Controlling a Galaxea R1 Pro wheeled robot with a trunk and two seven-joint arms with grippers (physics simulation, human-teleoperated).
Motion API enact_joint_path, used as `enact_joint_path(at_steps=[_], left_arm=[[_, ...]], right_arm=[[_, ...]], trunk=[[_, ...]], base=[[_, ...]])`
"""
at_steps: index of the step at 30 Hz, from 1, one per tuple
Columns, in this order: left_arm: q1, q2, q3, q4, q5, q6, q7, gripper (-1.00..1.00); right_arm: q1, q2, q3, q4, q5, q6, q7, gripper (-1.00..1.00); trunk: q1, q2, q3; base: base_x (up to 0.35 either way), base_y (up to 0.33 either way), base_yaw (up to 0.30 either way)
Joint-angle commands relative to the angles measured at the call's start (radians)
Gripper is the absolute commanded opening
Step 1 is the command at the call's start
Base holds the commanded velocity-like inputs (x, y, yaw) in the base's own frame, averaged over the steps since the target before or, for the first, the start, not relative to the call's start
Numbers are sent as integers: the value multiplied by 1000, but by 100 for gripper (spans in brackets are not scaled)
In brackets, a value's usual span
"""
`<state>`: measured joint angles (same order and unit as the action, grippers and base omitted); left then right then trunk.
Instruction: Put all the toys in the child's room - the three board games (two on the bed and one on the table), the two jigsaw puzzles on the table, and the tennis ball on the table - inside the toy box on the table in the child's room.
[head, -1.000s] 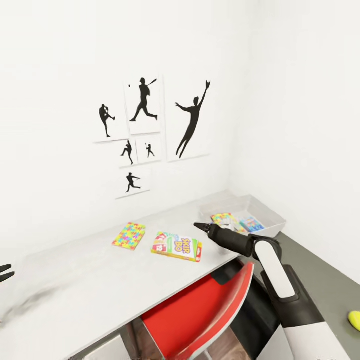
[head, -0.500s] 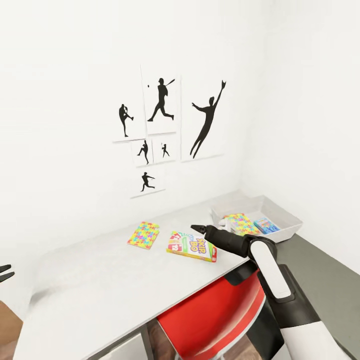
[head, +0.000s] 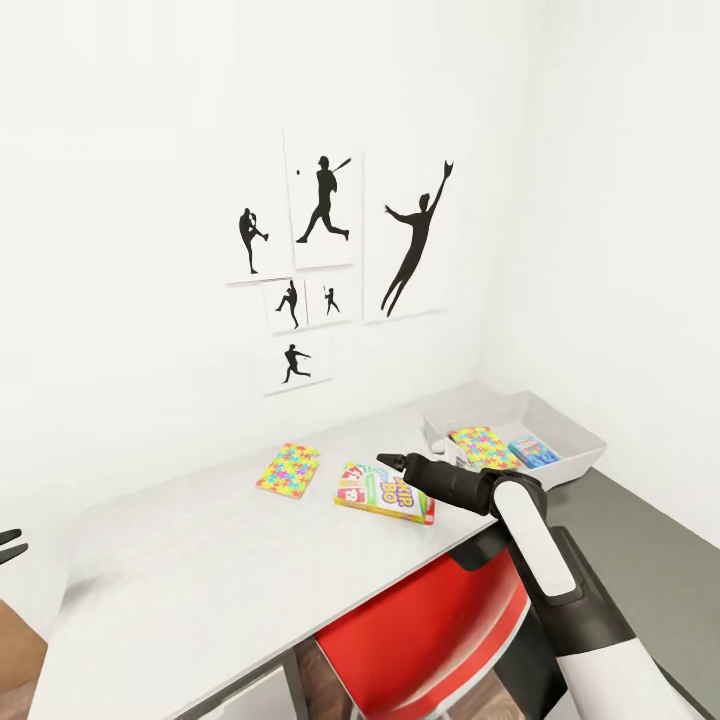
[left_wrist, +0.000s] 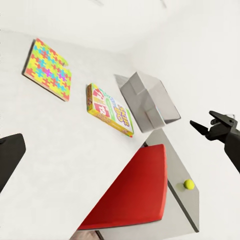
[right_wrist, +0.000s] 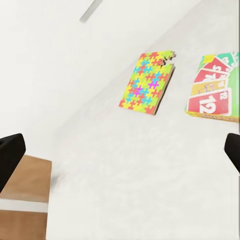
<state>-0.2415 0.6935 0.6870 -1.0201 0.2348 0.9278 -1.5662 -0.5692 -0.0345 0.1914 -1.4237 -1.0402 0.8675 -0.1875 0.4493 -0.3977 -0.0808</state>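
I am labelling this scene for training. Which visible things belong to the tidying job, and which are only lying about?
Job things:
Skip-Bo game
jigsaw puzzle on the table
second jigsaw in the toy box
tennis ball

Just there:
red chair
silhouette pictures

You've got a smooth matt white desk (head: 230, 560), a glossy red chair (head: 430, 640), a printed-cardboard Skip-Bo box (head: 385, 492), and a matt black plastic-looking right pincer (head: 385, 462).

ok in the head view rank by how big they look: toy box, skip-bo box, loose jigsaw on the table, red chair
1. red chair, though it sits nearest the camera
2. toy box
3. Skip-Bo box, partly behind the right pincer
4. loose jigsaw
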Motion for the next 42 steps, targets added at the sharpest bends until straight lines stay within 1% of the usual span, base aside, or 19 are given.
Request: enact_joint_path(at_steps=[1,5,9,11,16,26,35,42], left_arm=[[-1,0,0,0,-2,11,-5,100],[-1,1,0,0,-2,10,-5,100],[-1,1,0,1,-2,10,-5,100],[-1,1,0,1,-2,10,-5,100],[-1,1,0,1,-2,10,-5,100],[-1,1,2,2,-1,9,-5,100],[-1,1,3,3,0,9,-5,100],[-1,1,3,3,0,9,-5,100]], right_arm=[[-1,-1,2,-1,-11,1,-14,100],[-1,1,3,-2,-12,1,-35,100],[-2,12,3,-3,-13,2,-66,100],[-2,21,3,-3,-13,3,-78,100],[-2,29,3,-3,-13,4,-87,100],[-3,33,3,-2,-12,4,-91,100],[-3,33,3,-1,-12,4,-92,100],[-3,33,3,-1,-12,4,-92,100]], trunk=[[1,-2,-2],[1,-2,1],[1,-2,5],[1,-2,7],[1,-2,12],[1,-2,21],[1,-2,23],[1,-2,23]], base=[[0,1,43],[0,1,109],[13,-4,179],[61,-36,203],[135,-53,224],[228,-55,240],[205,-23,244],[90,32,201]])
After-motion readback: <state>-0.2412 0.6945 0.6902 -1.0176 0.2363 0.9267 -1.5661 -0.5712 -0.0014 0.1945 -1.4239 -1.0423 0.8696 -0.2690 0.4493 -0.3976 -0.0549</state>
